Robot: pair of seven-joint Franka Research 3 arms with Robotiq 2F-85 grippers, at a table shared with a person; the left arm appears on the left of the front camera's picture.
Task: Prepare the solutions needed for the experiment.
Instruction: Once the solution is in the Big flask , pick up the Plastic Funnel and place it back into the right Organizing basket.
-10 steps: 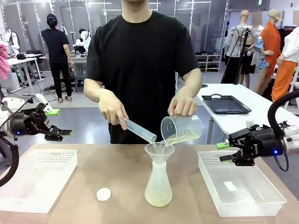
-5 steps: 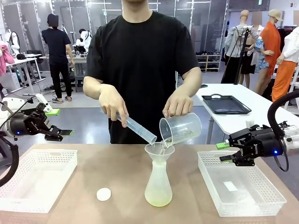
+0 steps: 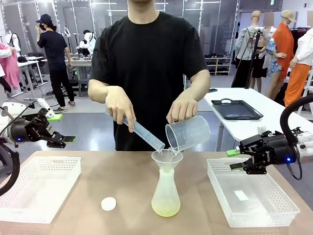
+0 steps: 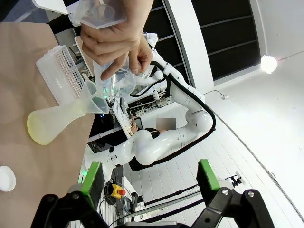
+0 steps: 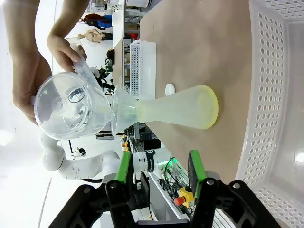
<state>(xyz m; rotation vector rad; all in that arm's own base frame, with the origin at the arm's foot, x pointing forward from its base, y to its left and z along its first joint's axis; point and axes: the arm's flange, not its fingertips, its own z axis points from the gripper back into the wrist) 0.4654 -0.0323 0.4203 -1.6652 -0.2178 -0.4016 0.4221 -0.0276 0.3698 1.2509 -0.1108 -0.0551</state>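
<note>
Where the solutions (image 3: pixel 165 210) sit: a shallow pale yellow-green layer in the bottom of the frosted flask (image 3: pixel 166 188), which stands upright mid-counter (image 3: pixel 122 176) between the two baskets.
Funnel (image 3: pixel 167 157): seated in the flask's neck, its mouth under both tipped vessels.
Beaker (image 3: pixel 188 133): clear and steeply tilted, with its spout down at the funnel's rim. I cannot tell how much liquid is left inside.
Measuring cylinder (image 3: pixel 145 134): slanted downward, its open end at the funnel's rim on the side opposite the beaker.
Hand on the cylinder (image 3: pixel 120 105): wrapped round the cylinder's upper end.
Hand on the beaker (image 3: pixel 183 108): grips the beaker from above, at its raised end.
Left tool (image 3: pixel 62 128): fingers spread with nothing between them. It is raised near the far rim of the left basket (image 3: pixel 41 159), well apart from the flask.
Right tool (image 3: pixel 234 159): fingers spread with nothing between them. It is raised near the far rim of the right basket (image 3: pixel 254 221).
White cap (image 3: pixel 108 203): flat on the counter near the flask's base, on the left-basket side, not touching it.
Right basket floor: one small white flat piece (image 3: pixel 240 195).
Open room: a strip of bare counter on either side of the flask, between it and each basket.
</note>
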